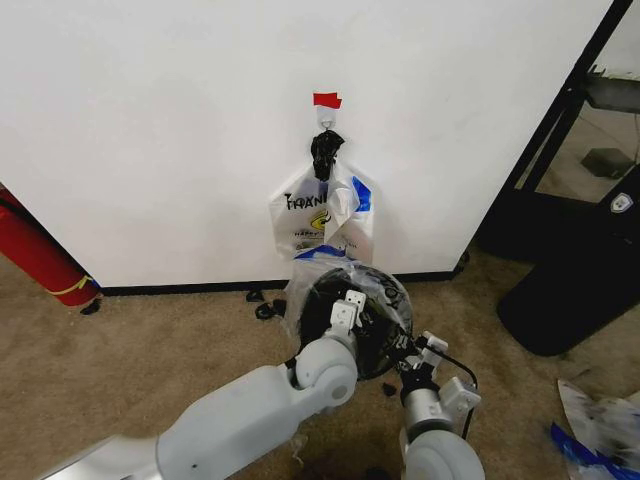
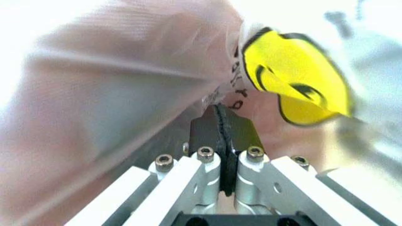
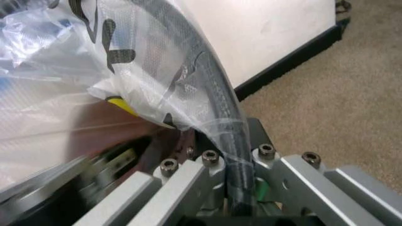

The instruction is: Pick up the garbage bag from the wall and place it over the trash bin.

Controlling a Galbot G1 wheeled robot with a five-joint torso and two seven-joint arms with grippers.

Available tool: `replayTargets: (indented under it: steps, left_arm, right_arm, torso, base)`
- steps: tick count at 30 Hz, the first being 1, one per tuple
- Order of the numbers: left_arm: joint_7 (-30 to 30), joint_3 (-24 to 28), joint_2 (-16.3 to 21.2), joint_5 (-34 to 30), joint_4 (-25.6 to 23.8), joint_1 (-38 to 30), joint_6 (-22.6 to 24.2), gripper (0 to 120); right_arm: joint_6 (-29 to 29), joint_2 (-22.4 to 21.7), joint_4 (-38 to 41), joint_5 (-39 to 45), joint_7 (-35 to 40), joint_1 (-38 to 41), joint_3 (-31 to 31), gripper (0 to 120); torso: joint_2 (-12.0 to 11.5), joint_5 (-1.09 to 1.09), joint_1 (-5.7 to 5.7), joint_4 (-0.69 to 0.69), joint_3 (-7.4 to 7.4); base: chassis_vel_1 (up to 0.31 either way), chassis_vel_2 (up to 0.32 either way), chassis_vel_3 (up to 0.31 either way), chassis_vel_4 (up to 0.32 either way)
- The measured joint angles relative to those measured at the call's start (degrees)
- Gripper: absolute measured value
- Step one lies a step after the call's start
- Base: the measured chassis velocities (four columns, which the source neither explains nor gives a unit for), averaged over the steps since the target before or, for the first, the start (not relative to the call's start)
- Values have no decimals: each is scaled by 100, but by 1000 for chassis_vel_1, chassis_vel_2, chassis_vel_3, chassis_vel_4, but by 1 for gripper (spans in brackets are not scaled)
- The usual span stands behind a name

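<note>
Fingers of left gripper [image 2: 224, 141] pinched shut on bag [image 1: 340, 275] film inside bin [image 1: 385, 345]; right gripper [image 3: 236, 169] clamps bag-covered rim on the near right. Bag drapes over bin at the wall [image 1: 150, 120], between both arms.

bin mouth: veiled by garbage bag [image 1: 310, 290] | carpet [image 1: 150, 350] leftward: black scraps, red extinguisher
</note>
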Motion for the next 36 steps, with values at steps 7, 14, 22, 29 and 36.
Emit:
replayTargets:
  steps: [7, 14, 22, 29, 36]
  left_arm:
    - [182, -94, 38, 249, -238, 52, -520, 0]
    - [200, -30, -146, 315, -47, -24, -579, 0]
    - [198, 51, -455, 429, 538, -114, -586, 0]
    - [197, 41, -552, 484, 885, -164, -697, 0]
    - [194, 35, -410, 353, 656, -144, -530, 0]
  right_arm:
    - [-40, 22, -19, 109, 47, 31, -7, 0]
    - [-44, 20, 1, 101, 55, 18, -33, 0]
    - [-46, -10, 163, 87, 38, -61, -80, 0]
    - [-46, -23, 186, 90, 25, -88, -91, 0]
    - [-46, -18, 79, 117, 29, 26, -42, 0]
  torso:
    - [0, 0, 0, 0, 0]
    - [0, 1, 0, 0, 0]
    - [0, 1, 0, -1, 0]
    - [0, 1, 0, 0, 0]
    - [0, 0, 0, 0, 0]
  base:
    - [0, 0, 0, 0]
    - [0, 0, 0, 0]
    - [0, 0, 0, 0]
    - [0, 0, 0, 0]
    - [0, 0, 0, 0]
